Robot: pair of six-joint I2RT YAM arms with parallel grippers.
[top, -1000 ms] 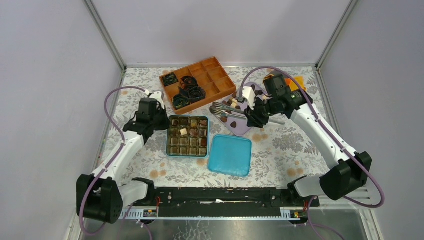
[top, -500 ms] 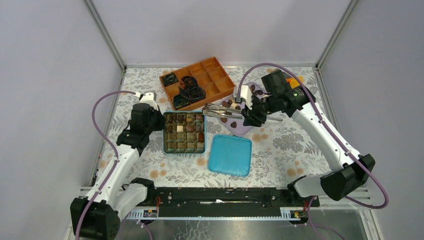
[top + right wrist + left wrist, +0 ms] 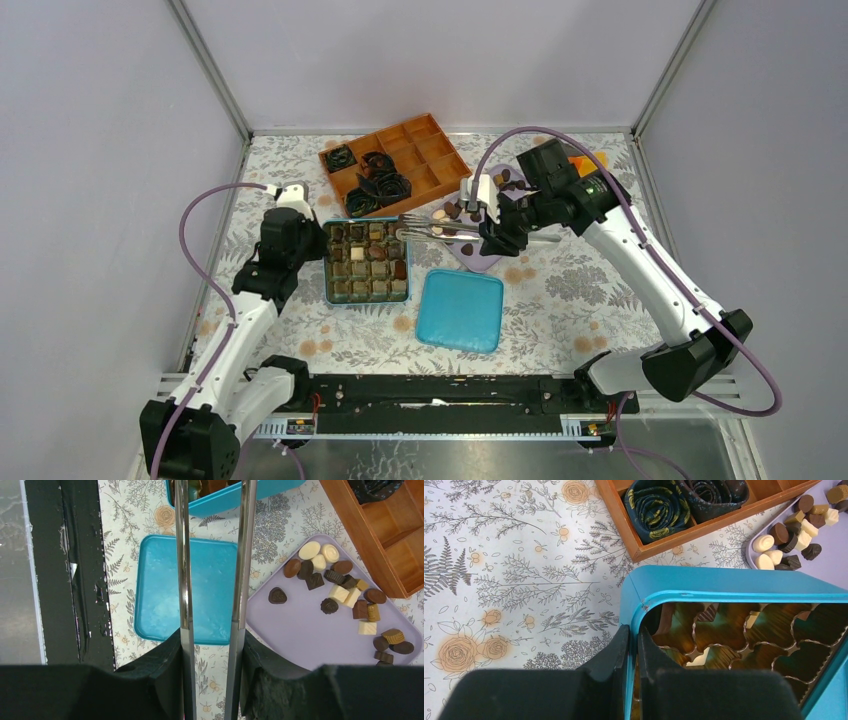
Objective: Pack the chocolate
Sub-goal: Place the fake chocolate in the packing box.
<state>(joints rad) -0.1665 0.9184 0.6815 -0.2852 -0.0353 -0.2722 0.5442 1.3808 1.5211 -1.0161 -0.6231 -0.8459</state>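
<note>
The left gripper (image 3: 634, 642) is closed tight on the left wall of the blue metal tin (image 3: 724, 582), one finger inside and one outside. The tin is held up above the flowery table cover (image 3: 524, 580). It has shiny gold cups inside, and some already have chocolate in them.

The right gripper (image 3: 212, 647) squeezes a pair of long silver tongs (image 3: 182, 555) from both sides. The two tong arms stand apart. Their tips reach over the far right corner of the tin, and I cannot tell if anything is between them.

Most of the chocolate (image 3: 345, 592), brown, dark and white, lies loose on the flat purple tray (image 3: 300, 630), right of the tin. The blue lid (image 3: 155, 595) lies flat, near and right of the tin, touching neither. Just beyond the tin is a brown wooden box with little rooms (image 3: 432, 150), holding dark rolls of patterned cloth (image 3: 656, 505).
</note>
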